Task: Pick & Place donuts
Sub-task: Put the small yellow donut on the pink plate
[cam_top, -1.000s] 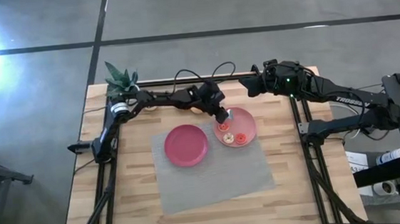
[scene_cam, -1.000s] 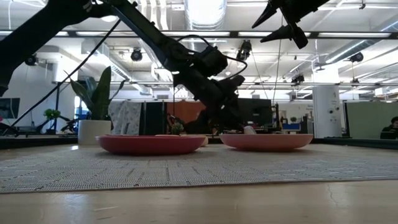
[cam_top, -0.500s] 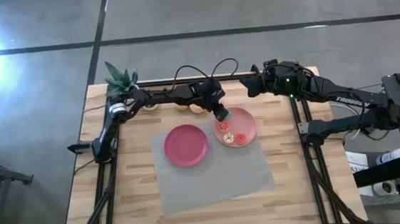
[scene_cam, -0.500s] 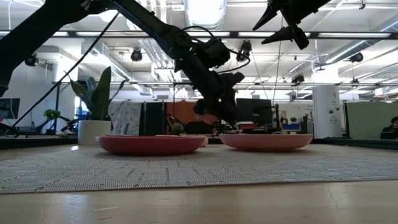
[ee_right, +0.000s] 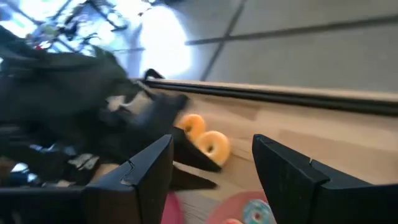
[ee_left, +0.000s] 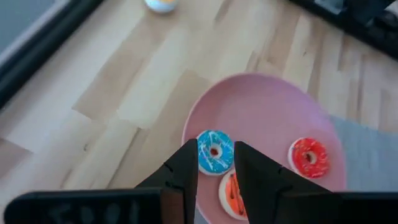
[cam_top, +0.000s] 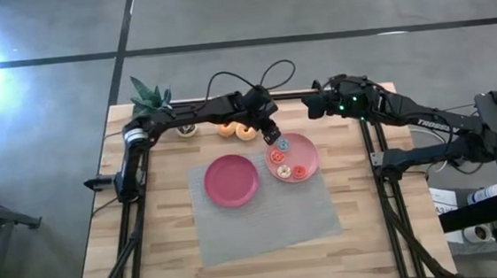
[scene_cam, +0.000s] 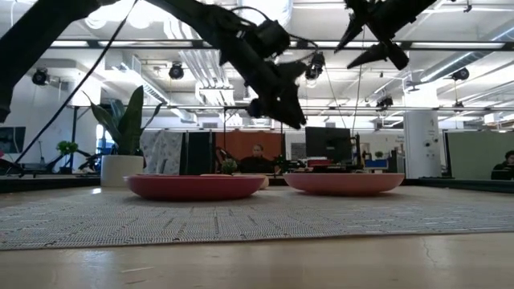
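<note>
Four small donuts lie flat on the pink plate (cam_top: 303, 151): blue (ee_left: 215, 152), red (ee_left: 309, 157), white and an orange-red one (ee_left: 231, 190). Two orange-tan donuts (cam_top: 225, 129) (cam_top: 246, 132) rest on the bare wood near the table's far edge. My left gripper (cam_top: 273, 139) hangs open in the air above the pink plate's far-left rim, straight over the blue donut, holding nothing. My right gripper (cam_top: 313, 107) waits open, high over the table's far right part.
A magenta plate (cam_top: 231, 179) sits left of the pink one on a grey mat (cam_top: 264, 222). A potted green plant (cam_top: 148, 98) stands at the far left corner, with a small whitish thing (cam_top: 187, 131) beside it. Bare wood lies on the near side.
My left gripper has risen from just above the pink plate to well clear of it and drawn slightly toward the table's far edge. The two orange-tan donuts, earlier covered by the arm in the high view, now show.
</note>
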